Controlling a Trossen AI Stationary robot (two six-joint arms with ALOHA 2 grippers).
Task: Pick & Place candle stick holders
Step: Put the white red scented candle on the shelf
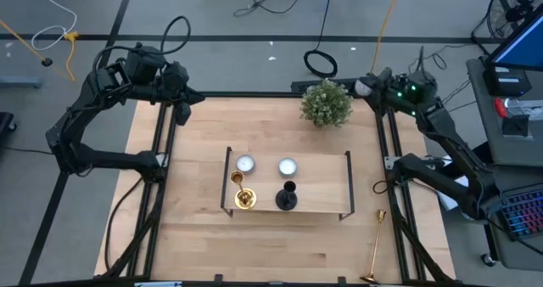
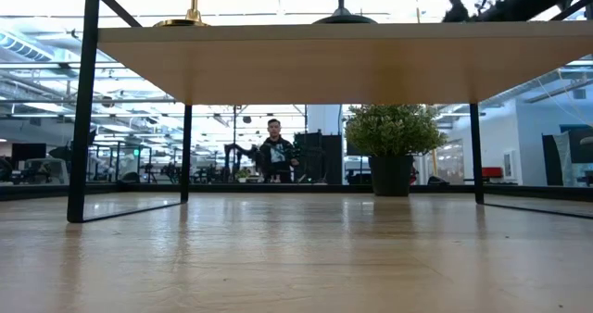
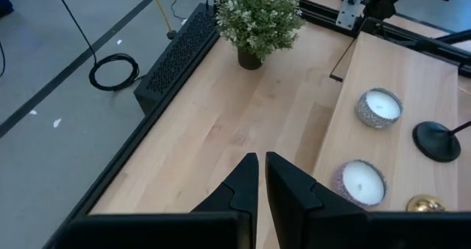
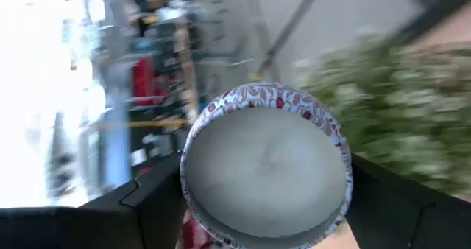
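Observation:
One gold candlestick (image 1: 242, 192) and the shorter black one (image 1: 287, 197) stand upright on their round bases on the wooden black-framed stand (image 1: 322, 185). Their bases show in the low view, gold (image 2: 190, 21) and black (image 2: 343, 18). A second gold candlestick (image 1: 376, 249) lies on the table near the right edge. My left gripper (image 1: 182, 107) (image 3: 261, 177) is shut and empty over the far left corner. My right gripper (image 1: 366, 87) (image 4: 266, 183) is at the far right, beside the plant, shut on a white candle in a patterned tin (image 4: 265, 164). My right gripper pinches the candle tin's round side wall (image 4: 188, 183) between its two fingers (image 4: 158, 197), one on each side. The candle's white top faces the wrist camera. The tin is lifted clear of the table, beside the plant.
Two white candles (image 1: 245, 164) (image 1: 287, 166) sit on the stand's far half. A potted plant (image 1: 326, 103) stands at the far edge, next to my right gripper. The black table frame runs along both sides. A person (image 2: 274, 151) stands far behind the table.

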